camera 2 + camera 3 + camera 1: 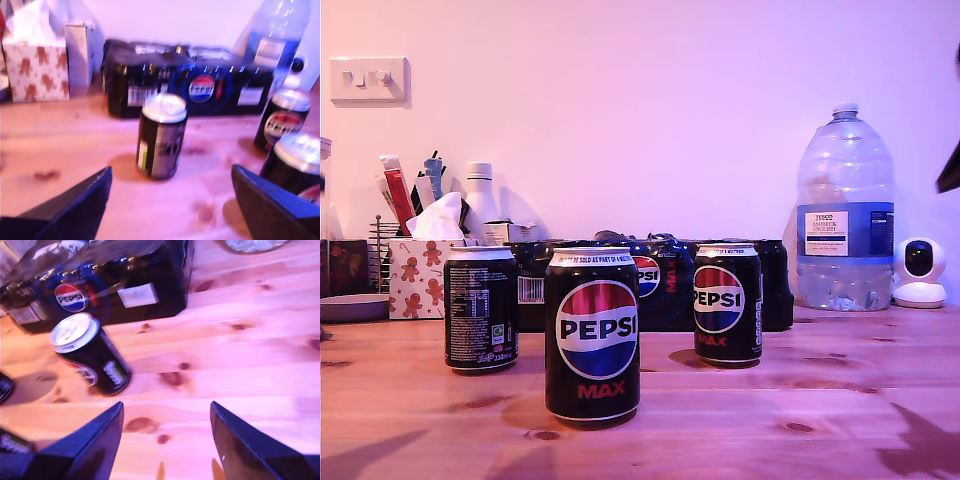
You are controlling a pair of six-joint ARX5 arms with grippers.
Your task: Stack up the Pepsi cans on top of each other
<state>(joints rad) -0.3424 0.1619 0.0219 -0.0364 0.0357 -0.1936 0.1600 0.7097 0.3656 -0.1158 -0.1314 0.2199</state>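
My first gripper (170, 200) stands wide open above the wooden table (840, 400), nothing between its dark fingers (75, 205). Straight ahead of it in the first wrist view stands one Pepsi can (161, 136), upright, its printed back and silver top turned to the camera. Two more cans show at that picture's edge, one (282, 120) with the globe logo facing and another (295, 165) nearer, partly hidden behind a finger.

My second gripper (165, 440) is also spread open and empty, over bare boards. Its view catches one can (90, 354) from above, near the plastic-wrapped multipack (105, 282), and just a sliver of other dark objects at the frame's edge.

Just the dark tip of one gripper appears at the right edge of the exterior view, which instead gives the layout: three cans standing apart on the table, none stacked. One (592, 335) is nearest the camera in the middle, one (481, 308) sits toward the exterior view's left with its label side showing, and one (727, 303) toward the exterior view's right. The multipack (660, 285) lies behind them against the wall.

Only the exterior view shows the light switch (368, 80). A big water bottle (845, 215) and a small white camera (920, 272) stand at the exterior view's right, a gingerbread-patterned tissue box (418, 275) at its left. The first wrist view, blurred, picks up the tissue box (36, 70) and bottle (275, 35) too.
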